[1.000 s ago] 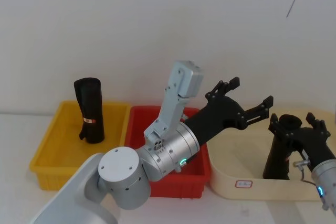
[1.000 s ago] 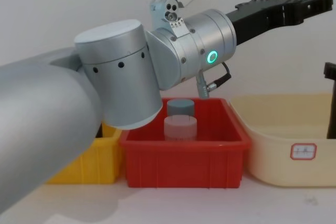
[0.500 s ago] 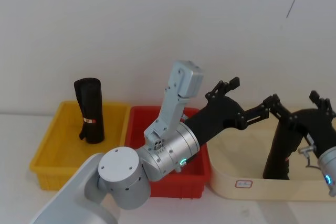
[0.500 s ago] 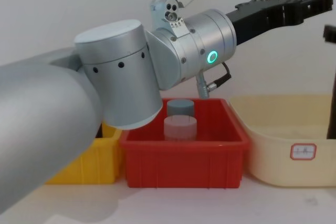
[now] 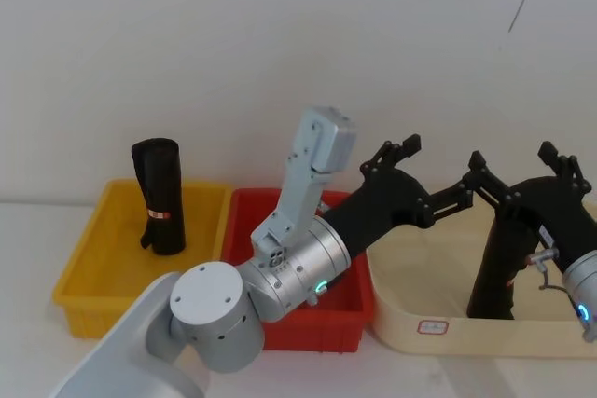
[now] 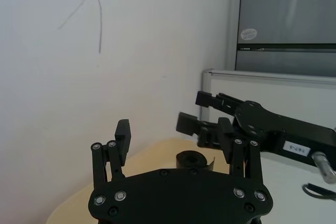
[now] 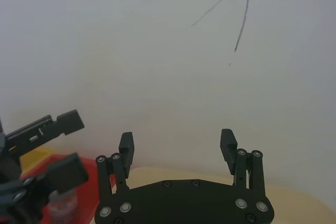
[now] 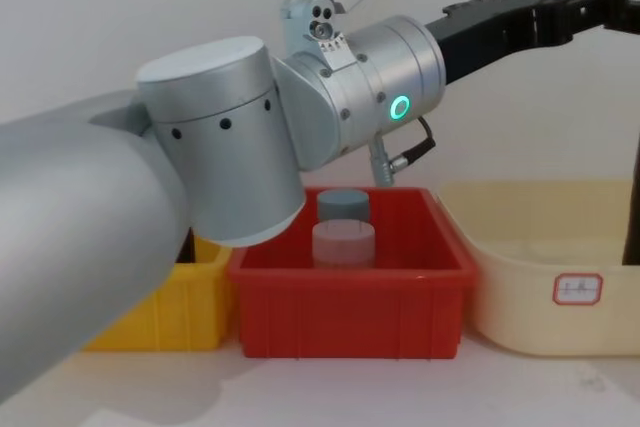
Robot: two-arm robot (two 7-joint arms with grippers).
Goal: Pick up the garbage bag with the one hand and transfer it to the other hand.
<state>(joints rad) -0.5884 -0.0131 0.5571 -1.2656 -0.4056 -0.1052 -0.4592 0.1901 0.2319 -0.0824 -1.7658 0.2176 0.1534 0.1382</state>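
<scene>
A garbage bag (image 5: pixel 492 272), a black roll, stands upright in the cream tub (image 5: pixel 424 300); its top (image 6: pixel 191 158) shows in the left wrist view. My right gripper (image 5: pixel 513 156) hovers open just above that top, holding nothing (image 7: pixel 177 148). It carries a white sticker (image 6: pixel 294 148). My left gripper (image 5: pixel 438 170) reaches across the red bin (image 5: pixel 308 328) toward it, open and empty, a short way to the left of the right gripper. A second black roll (image 5: pixel 159 198) with a red-and-white band stands in the yellow bin (image 5: pixel 89 295).
Two round-capped jars (image 8: pixel 344 232) stand in the red bin (image 8: pixel 345 312), under the left arm. The three bins sit side by side against a white wall. The left arm's big silver wrist (image 8: pixel 300 117) blocks much of the chest view.
The right gripper, open around the bag's top a second ago, has risen above it. The bag stays standing in the cream tub. The left arm has barely shifted.
</scene>
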